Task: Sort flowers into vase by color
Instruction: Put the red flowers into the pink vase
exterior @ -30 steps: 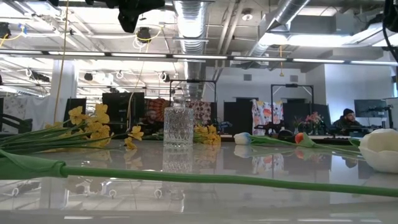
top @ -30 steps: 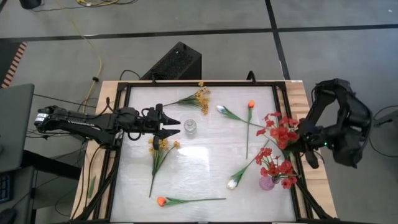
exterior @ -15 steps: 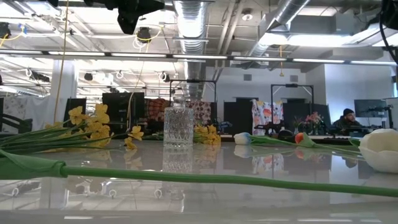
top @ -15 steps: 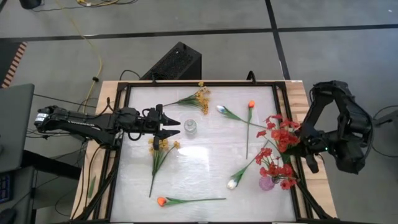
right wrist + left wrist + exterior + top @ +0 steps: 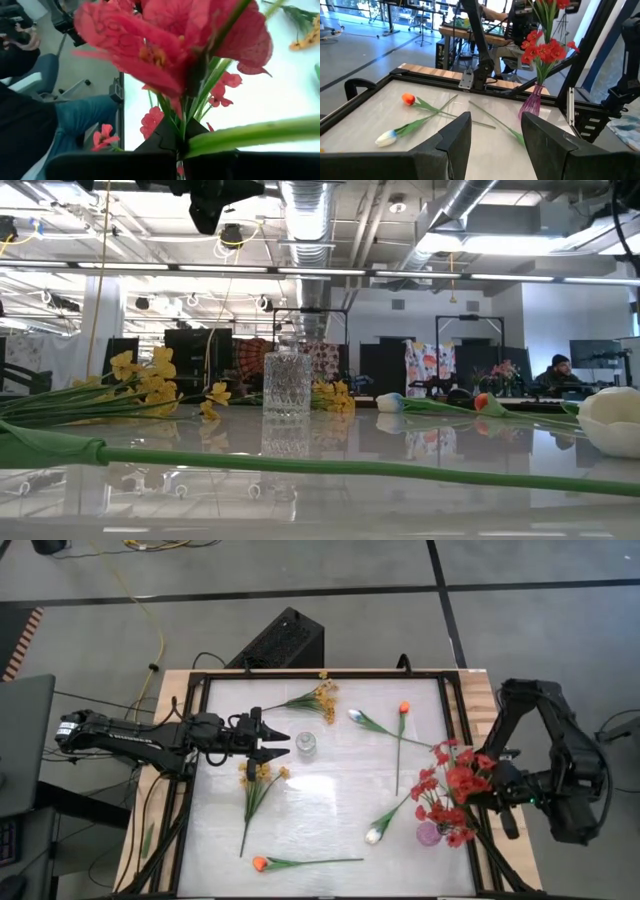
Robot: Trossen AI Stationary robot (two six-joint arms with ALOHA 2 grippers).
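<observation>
My right gripper [image 5: 488, 783] is shut on a red blossom spray [image 5: 455, 776] at the table's right edge, close over the purple vase [image 5: 428, 834], which holds another red spray [image 5: 446, 813]. My left gripper [image 5: 277, 745] hangs open just left of the clear glass vase [image 5: 306, 744], touching nothing. Lying flat on the table are two yellow sprays [image 5: 318, 698] [image 5: 255, 783], two orange tulips [image 5: 403, 708] [image 5: 260, 863] and two white tulips [image 5: 355, 716] [image 5: 373, 835]. In the left wrist view the purple vase [image 5: 532, 103] stands upright with red blossoms [image 5: 546, 49] above it. My right gripper pinches the red spray's green stems [image 5: 190, 125] between its two fingers, just below the blossoms [image 5: 150, 40], coming in from the table's right side. The spray is lifted clear of the table. Whether its lower end reaches the purple vase I cannot tell.
A black metal frame [image 5: 200, 755] borders the white table top. The clear vase [image 5: 287, 385] stands upright left of the table's middle. A long green stem [image 5: 300, 465] lies along the near edge. A person sits in the room beyond [image 5: 45, 125].
My right gripper has carried the red spray toward the table's near edge, bringing it close over the red spray in the purple vase. The left arm has kept still.
</observation>
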